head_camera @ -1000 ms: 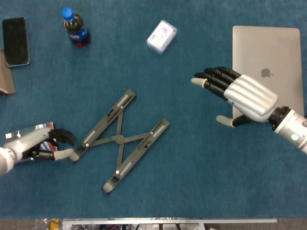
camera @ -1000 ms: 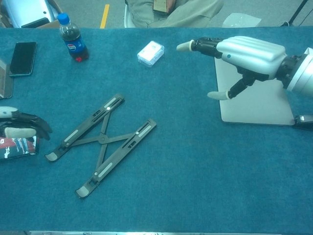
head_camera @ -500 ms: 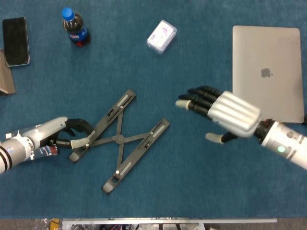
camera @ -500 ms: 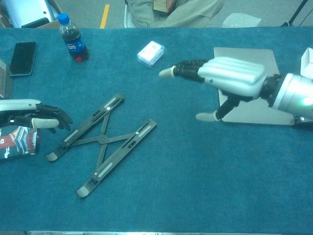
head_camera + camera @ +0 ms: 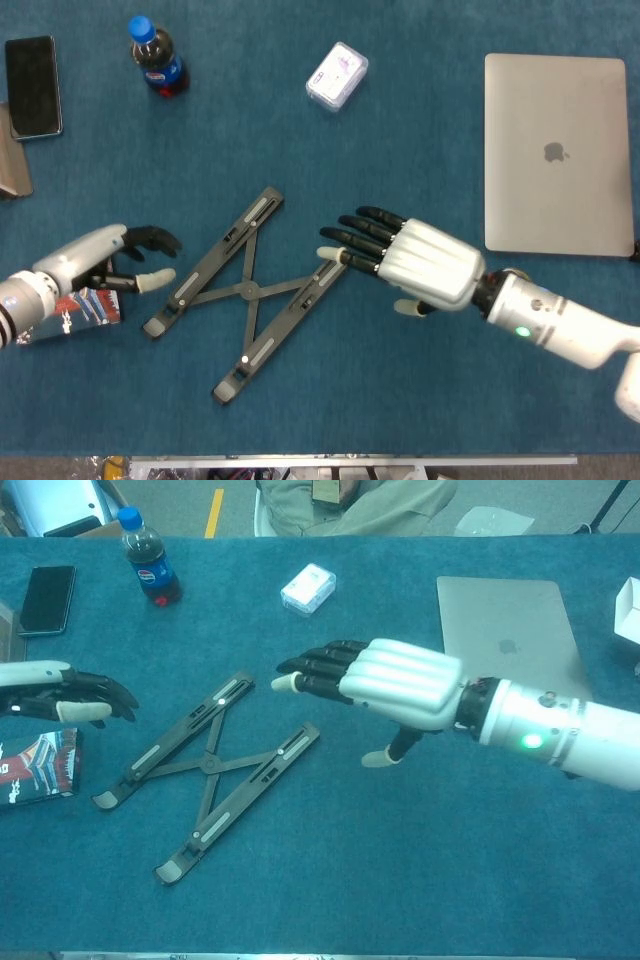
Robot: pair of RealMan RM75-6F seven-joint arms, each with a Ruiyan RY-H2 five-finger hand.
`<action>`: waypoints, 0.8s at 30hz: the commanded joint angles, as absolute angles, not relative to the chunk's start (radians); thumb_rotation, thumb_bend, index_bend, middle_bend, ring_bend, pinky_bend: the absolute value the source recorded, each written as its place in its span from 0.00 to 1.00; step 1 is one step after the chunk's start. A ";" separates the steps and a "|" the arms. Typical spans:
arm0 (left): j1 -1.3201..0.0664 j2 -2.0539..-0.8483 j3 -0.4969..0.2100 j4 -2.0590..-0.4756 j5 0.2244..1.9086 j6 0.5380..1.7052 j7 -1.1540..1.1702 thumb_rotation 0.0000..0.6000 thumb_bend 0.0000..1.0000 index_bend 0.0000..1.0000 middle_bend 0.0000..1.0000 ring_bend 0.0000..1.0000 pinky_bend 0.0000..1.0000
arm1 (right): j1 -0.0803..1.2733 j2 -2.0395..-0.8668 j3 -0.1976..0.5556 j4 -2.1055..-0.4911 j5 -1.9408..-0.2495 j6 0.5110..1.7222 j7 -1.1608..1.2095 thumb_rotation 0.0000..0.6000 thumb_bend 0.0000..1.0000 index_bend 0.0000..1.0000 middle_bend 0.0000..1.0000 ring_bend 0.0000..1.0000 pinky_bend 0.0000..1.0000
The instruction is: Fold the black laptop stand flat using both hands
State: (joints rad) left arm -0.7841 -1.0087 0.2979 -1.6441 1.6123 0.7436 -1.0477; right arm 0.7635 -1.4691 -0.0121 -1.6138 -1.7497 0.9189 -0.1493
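The black laptop stand [image 5: 247,291] lies spread in an X on the blue table, also seen in the chest view [image 5: 207,771]. My left hand [image 5: 110,262] hovers just left of the stand's left arm, fingers apart, holding nothing [image 5: 65,694]. My right hand [image 5: 405,262] reaches in from the right with fingers stretched toward the stand's upper right end, holding nothing [image 5: 375,682]. Its fingertips [image 5: 330,254] are above that end, not touching it.
A silver laptop [image 5: 557,150] lies closed at the right. A cola bottle [image 5: 158,56], a black phone [image 5: 32,86] and a small white box [image 5: 337,75] sit at the back. A printed packet [image 5: 80,310] lies under my left hand.
My right hand has swept left from over the laptop to the stand's right end. My left hand drew back slightly from the stand's left arm, fingers spread.
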 commanded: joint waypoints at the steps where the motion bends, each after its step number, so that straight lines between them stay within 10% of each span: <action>1: -0.775 -0.998 0.292 -1.645 1.606 0.752 -1.045 0.49 0.25 0.21 0.24 0.16 0.21 | 0.772 -1.511 -0.005 -1.576 -1.746 0.914 -0.176 1.00 0.11 0.00 0.01 0.00 0.10; 24: -0.713 -0.921 0.251 -1.683 1.603 0.791 -1.032 0.51 0.25 0.21 0.22 0.16 0.21 | 0.832 -1.719 -0.015 -1.327 -1.736 0.883 -0.182 1.00 0.09 0.00 0.01 0.00 0.10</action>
